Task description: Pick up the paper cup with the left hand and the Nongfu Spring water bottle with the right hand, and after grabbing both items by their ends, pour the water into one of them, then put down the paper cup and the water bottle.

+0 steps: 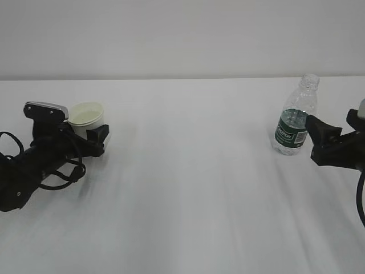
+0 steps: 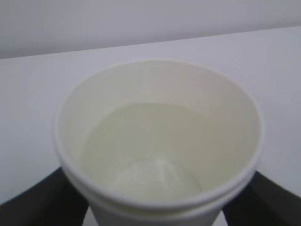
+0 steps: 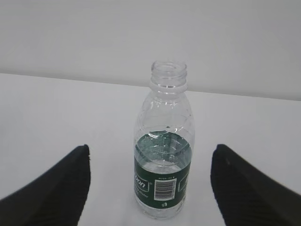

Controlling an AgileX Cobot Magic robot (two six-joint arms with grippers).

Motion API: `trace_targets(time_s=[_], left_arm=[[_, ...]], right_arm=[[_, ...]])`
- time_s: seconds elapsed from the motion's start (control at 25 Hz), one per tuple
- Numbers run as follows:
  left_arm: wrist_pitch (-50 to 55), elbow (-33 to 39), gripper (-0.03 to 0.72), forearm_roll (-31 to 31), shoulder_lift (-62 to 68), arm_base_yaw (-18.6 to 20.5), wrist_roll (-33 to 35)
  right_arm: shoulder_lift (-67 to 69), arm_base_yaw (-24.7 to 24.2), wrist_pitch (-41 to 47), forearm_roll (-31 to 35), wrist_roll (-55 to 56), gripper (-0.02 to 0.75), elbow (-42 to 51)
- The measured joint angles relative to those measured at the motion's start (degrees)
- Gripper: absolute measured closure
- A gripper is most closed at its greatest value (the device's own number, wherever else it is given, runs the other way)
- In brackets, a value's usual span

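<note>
The small white paper cup (image 2: 157, 141) stands upright on the white surface (image 1: 188, 188), water (image 2: 141, 141) inside it, far left of the clear ribbed plastic bottle with the green label (image 1: 296, 117). The left pincer (image 1: 88, 137) flanks the cup, its grip uncertain. The right pincer (image 3: 150, 188) is wide apart short of the standing bottle, not touching. Pouring and set-down look done; only withdrawal seems left.

Upright paper cup (image 2: 160, 141) holding water (image 2: 141, 146), between the left hand's (image 2: 155, 207) black fingers (image 2: 42, 200).
</note>
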Motion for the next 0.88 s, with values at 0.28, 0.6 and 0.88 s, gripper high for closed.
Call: trace_targets(time_s=[0.28,0.6,0.88], left_arm=[[0.00,3.28,0.100,-0.45,-3.12,0.00,0.00],[-0.27,8.02,0.101,-0.80,-6.12,0.00,0.15],[-0.27,12.30,0.101,-1.37,-10.45,0.00,0.38]], right_arm=[[0.00,0.00,0.00,-0.12,0.33,0.144,0.00],[0.00,0.00,0.00,-0.12,0.59,0.144,0.00],[-0.26,0.00,0.03,-0.23,0.72,0.144,0.00]])
